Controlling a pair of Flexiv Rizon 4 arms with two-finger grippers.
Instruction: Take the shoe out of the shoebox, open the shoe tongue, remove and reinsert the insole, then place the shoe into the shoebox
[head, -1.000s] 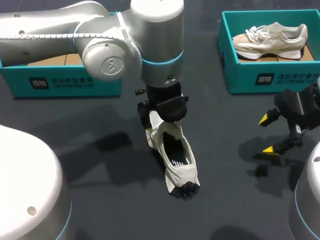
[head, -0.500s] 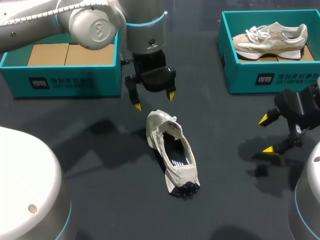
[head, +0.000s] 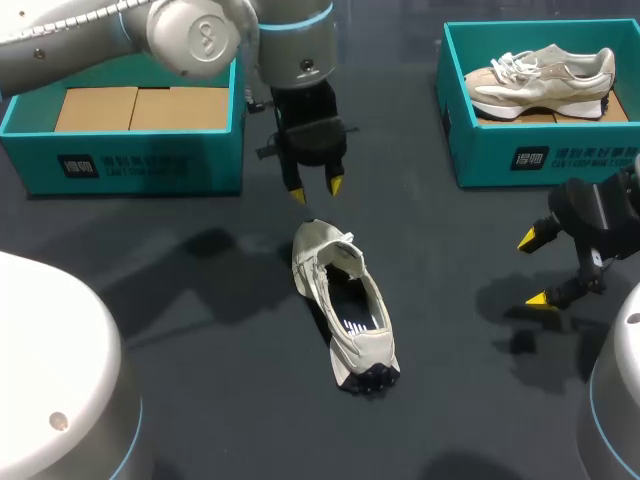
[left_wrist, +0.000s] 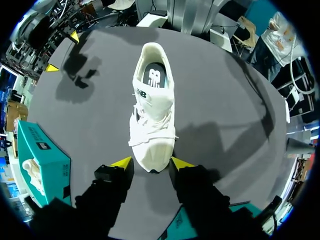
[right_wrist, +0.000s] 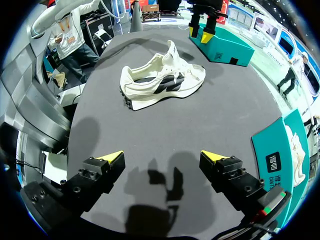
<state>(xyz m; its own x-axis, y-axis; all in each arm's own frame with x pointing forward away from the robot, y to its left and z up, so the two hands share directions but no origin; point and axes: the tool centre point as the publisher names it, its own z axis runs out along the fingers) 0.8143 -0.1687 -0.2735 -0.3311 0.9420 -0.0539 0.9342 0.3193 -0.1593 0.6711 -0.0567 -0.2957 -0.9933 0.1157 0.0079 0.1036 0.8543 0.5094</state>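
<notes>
A white shoe (head: 345, 305) lies on the dark table (head: 200, 330), toe toward the far side, its dark insole showing through the opening. My left gripper (head: 316, 190) hangs above the table just beyond the toe, apart from the shoe, open with its fingers about half spread and nothing held. In the left wrist view the shoe (left_wrist: 152, 110) stretches ahead of that gripper (left_wrist: 151, 162). My right gripper (head: 532, 269) stands wide open and empty at the right, well away from the shoe (right_wrist: 162, 80). In its own wrist view, the right gripper (right_wrist: 162, 157) faces bare table.
A teal shoebox (head: 540, 150) at the back right holds a beige shoe (head: 540, 78). Another teal box (head: 130, 165) at the back left holds cardboard inserts, close beside my left arm. Pale rounded robot bases fill the near corners.
My left gripper came off the shoe's toe end, rose toward the far side, then shifted slightly right as its fingers narrowed. The shoe and the right arm stayed put.
</notes>
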